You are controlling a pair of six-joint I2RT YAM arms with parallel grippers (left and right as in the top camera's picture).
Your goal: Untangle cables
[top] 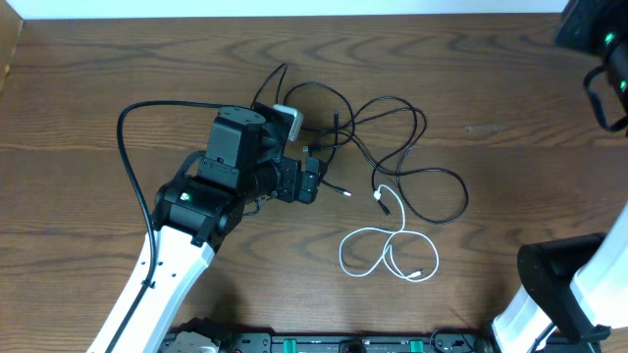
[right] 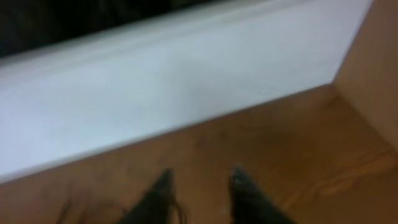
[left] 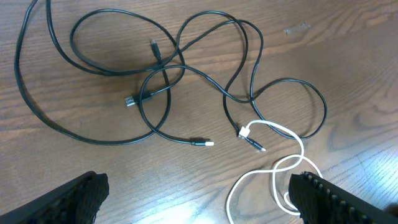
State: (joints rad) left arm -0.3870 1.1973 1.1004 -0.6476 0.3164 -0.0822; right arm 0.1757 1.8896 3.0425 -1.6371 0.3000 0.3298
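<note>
Several thin black cables [top: 392, 147] lie tangled in loops at the table's middle, with small plug ends. They also show in the left wrist view [left: 186, 74]. A white cable [top: 388, 255] lies coiled in front of them; one end touches a black plug, as the left wrist view [left: 273, 130] shows. My left gripper [top: 310, 182] is wide open and empty, high above the left part of the black tangle, and its fingers frame the bottom of the left wrist view [left: 199, 199]. My right gripper [right: 200, 180] is blurred, with its fingers apart, far from the cables.
The wooden table [top: 510, 127] carries everything. My left arm's thick black wire [top: 132, 167] arcs over the table's left part. The right arm's base [top: 559, 284] stands at the front right, with more of that arm [top: 599, 49] at the back right corner. A white wall [right: 155, 87] borders the table.
</note>
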